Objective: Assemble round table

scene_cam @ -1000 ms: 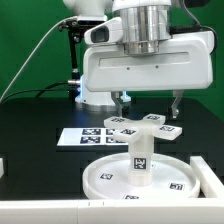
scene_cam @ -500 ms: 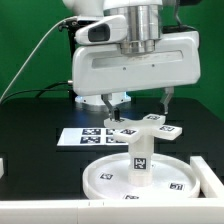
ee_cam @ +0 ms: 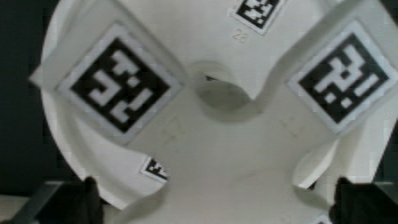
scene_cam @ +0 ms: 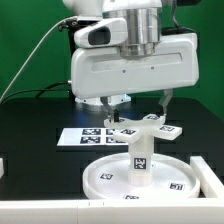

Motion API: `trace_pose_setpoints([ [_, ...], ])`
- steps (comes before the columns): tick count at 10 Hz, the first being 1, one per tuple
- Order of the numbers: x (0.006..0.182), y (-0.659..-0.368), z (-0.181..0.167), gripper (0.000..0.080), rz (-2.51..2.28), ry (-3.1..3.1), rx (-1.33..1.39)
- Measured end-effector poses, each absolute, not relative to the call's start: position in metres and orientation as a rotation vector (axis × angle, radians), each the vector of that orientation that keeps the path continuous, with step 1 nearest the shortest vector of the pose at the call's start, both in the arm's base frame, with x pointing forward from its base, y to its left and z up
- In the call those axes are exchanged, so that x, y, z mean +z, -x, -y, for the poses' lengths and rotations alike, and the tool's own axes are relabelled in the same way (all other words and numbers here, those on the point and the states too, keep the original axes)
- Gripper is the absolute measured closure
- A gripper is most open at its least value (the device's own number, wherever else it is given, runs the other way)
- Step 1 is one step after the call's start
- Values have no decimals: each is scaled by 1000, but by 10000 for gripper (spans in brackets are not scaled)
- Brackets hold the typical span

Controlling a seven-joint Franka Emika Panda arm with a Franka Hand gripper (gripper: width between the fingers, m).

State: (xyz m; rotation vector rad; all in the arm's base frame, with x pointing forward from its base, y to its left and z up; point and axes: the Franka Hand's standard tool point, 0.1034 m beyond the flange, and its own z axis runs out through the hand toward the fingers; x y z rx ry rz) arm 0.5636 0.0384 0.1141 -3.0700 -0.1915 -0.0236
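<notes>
The two-finger gripper [scene_cam: 136, 102] hangs over the stack with its jaws spread wide and nothing between them, one dark finger either side of the small white plastic cross-shaped foot [scene_cam: 146, 125]. That foot sits on top of the short thick white plastic cylinder leg [scene_cam: 140, 156], which stands upright at the centre of the large rimmed white plastic round disc [scene_cam: 112, 171] on the black table [scene_cam: 30, 130]. The flat white marker board [scene_cam: 80, 135] lies behind, toward the exterior view's left. In the wrist view the foot [ee_cam: 214, 110] fills the frame, tagged arms fanning out from a solid centre, fingertips [ee_cam: 66, 198] just showing past its edges. All of it looks like hard, light, smooth plastic: stiff enough for a firm pinch, slick enough to slip or twist. I'd say the best hold is across two opposite flat sides of one arm (whether the foot is fully seated, I cannot tell), squeezing squarely so the tall stack isn't tipped.
</notes>
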Motion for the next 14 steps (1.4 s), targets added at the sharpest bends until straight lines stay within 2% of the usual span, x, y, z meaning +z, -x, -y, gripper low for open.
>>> trace_pose_setpoints([
  [9, 98, -559, -40, 151, 142, 3081, 19],
  [11, 98, -559, -39, 360, 141, 3081, 18],
  [14, 98, -559, -39, 359, 102, 3083, 20],
])
